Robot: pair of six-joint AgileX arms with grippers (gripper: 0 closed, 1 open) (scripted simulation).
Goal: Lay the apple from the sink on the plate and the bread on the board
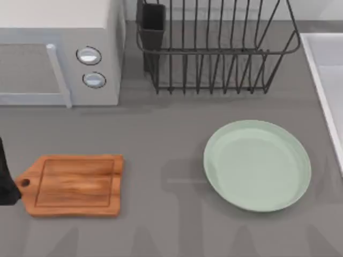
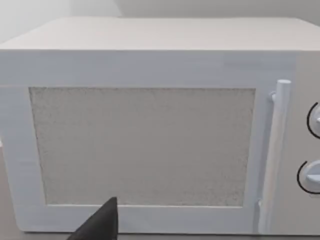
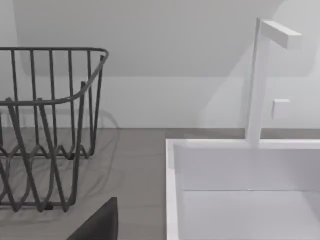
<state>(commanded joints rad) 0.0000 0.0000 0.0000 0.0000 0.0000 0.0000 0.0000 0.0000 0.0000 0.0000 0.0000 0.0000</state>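
Observation:
The pale green plate (image 1: 257, 165) lies on the counter right of the middle, with nothing on it. The wooden board (image 1: 75, 184) lies bare at the front left, its handle pointing left. Part of the sink (image 1: 328, 80) runs along the right edge, and the right wrist view shows its white rim (image 3: 172, 190) and a stretch of bare basin. The apple and the bread are out of view. My left arm (image 1: 5, 182) sits at the left edge, beside the board's handle. One dark fingertip (image 2: 100, 222) shows before the microwave, and another fingertip (image 3: 100, 220) shows near the sink.
A white microwave (image 1: 53, 53) with its door shut stands at the back left. A black wire dish rack (image 1: 214, 48) stands at the back middle. A white faucet (image 3: 260, 80) rises behind the sink. Bare grey counter lies between board and plate.

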